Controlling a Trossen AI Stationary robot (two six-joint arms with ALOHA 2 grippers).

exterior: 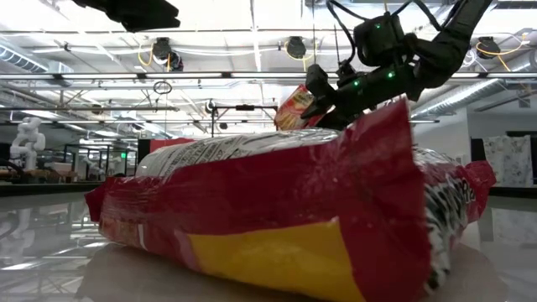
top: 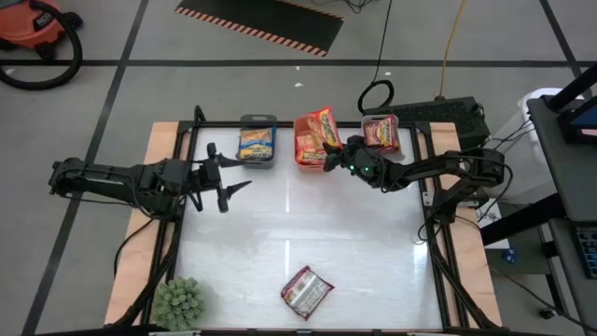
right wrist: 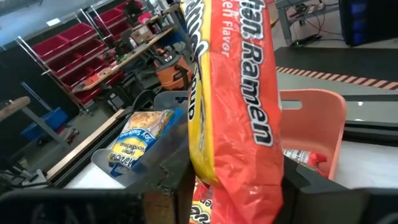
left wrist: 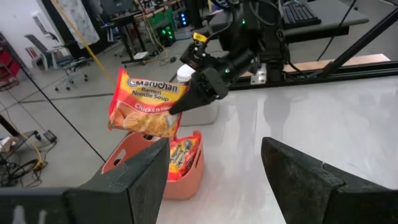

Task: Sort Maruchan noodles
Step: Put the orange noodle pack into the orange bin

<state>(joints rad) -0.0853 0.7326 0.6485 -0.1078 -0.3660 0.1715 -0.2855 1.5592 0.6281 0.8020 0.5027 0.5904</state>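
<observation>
Gripping an orange packet [left wrist: 144,104] over the orange bin [left wrist: 127,163], right hand [left wrist: 186,99], label readable from left wrist

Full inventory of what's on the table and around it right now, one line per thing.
Orange-yellow noodle packet: 1, held above the orange bin.
Red-silver packet: 1, alone at the table's near edge.
Grey bin: 1, far edge, blue-yellow packet inside.
Orange bin: 1, far edge middle, orange-yellow packets inside.
Third bin: 1, far edge right, red packet inside.
Green plant: 1, near-left corner.
Red vacuum: 1, floor, far left.
Left claw: open, empty, over the table's left side.
Right claw: shut on the orange-yellow noodle packet.
</observation>
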